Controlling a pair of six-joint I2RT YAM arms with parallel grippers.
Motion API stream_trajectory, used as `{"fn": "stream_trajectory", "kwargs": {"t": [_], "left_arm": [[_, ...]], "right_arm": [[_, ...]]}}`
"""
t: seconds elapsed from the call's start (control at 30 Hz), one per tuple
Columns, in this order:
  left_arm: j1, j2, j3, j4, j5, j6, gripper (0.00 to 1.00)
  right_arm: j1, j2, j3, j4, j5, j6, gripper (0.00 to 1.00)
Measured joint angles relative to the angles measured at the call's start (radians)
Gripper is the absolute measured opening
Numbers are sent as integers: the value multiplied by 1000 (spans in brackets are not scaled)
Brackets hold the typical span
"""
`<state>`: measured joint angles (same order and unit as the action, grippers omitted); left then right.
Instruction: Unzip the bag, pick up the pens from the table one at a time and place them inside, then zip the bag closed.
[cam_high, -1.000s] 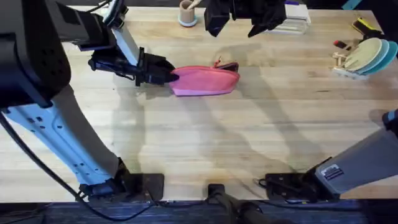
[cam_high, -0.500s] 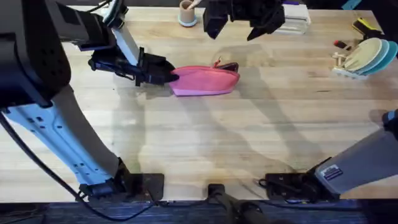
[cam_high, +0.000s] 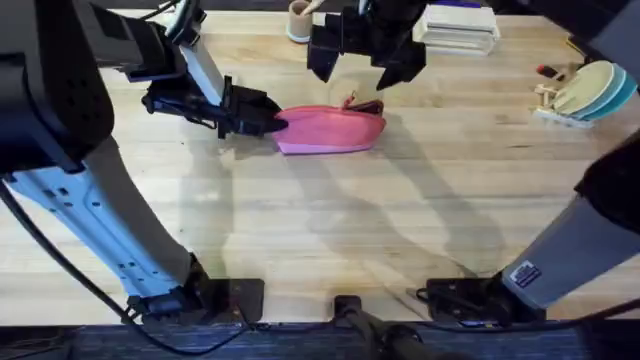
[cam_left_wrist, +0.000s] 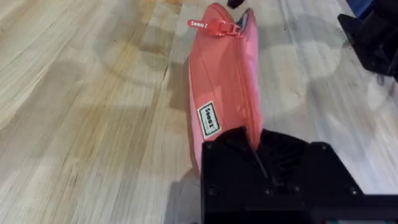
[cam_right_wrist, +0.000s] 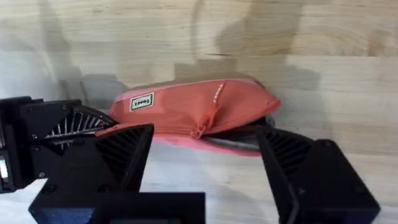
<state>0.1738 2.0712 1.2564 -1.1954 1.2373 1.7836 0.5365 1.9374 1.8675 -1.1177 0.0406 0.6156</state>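
My left hand (cam_high: 268, 118) is clenched on the near end of the bag (cam_high: 330, 130), which it holds upright. My right hand (cam_high: 358, 62) hangs released just above the bag's far end, fingers spread wide, the red zipper pull (cam_left_wrist: 208, 25) right below them. The tab is small and lies flat (easy to miss, I judge). If I come down off-centre I may pinch fabric instead, or drag the whole bag and twist it out of my left hand's grip.

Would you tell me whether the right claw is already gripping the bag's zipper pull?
No, the right claw hangs open above the bag, its fingers spread apart and touching nothing.
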Motion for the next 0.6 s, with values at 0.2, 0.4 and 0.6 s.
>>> {"fn": "stream_trajectory", "kwargs": {"t": [0.2,0.4,0.6], "left_arm": [[0,0,0,0,0,0,41],[0,0,0,0,0,0,41],[0,0,0,0,0,0,41]], "right_arm": [[0,21,0,9,0,14,998],[4,74,0,13,0,14,998],[9,114,0,19,0,14,998]]}}
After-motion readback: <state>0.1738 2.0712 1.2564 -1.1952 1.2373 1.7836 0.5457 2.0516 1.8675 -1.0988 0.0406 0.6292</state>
